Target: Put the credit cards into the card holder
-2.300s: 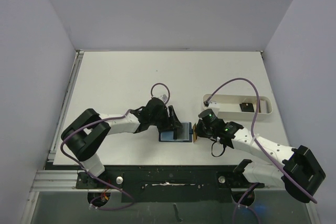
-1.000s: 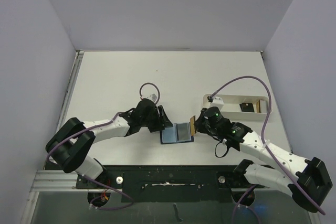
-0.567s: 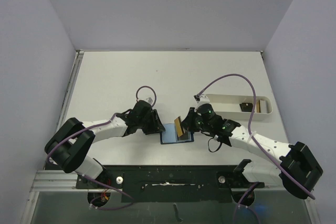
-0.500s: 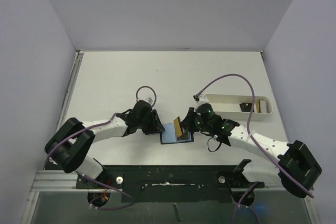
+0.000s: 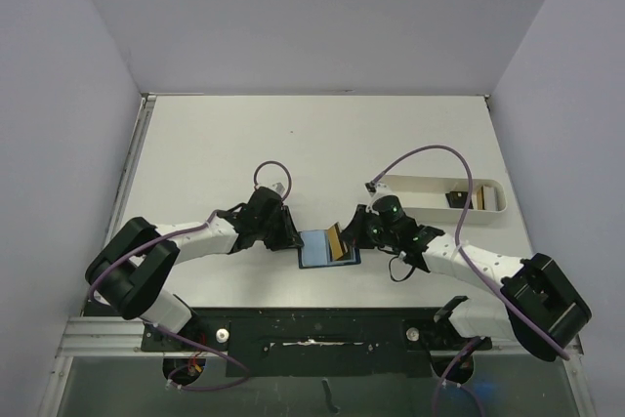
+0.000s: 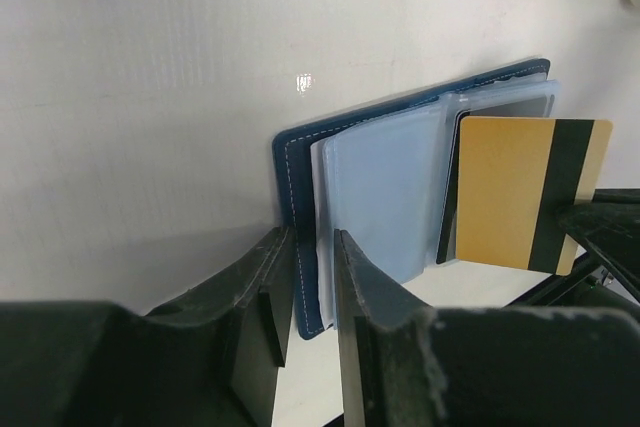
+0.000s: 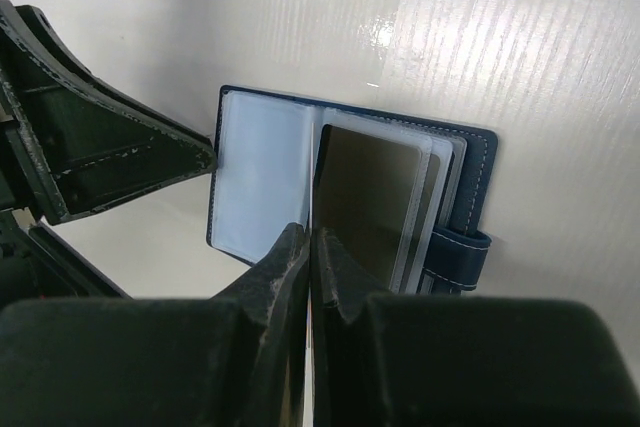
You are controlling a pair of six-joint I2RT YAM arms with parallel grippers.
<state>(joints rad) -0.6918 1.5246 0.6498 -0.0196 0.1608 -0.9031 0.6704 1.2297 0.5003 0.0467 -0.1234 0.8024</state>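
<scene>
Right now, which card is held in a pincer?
The tan card with the dark stripe, pinched by the right pincer over the open card holder; a dark card sits sleeved, other cards lie in the white tray.

Bright even light; glare on the table (image 7: 385,32), soft shadows, wrist views blurred up close

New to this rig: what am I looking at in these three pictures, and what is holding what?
Two robot arms with two-finger grippers are bolted at the near edge of a white table. One picture looks down from above and behind them; the other two come from a camera on each wrist. An open navy card holder lies between the arms. A white tray to the right holds spare cards. The right gripper is shut on a tan card at the holder's pockets. The left gripper straddles the holder's edge; a firm pinch cannot be confirmed.
</scene>
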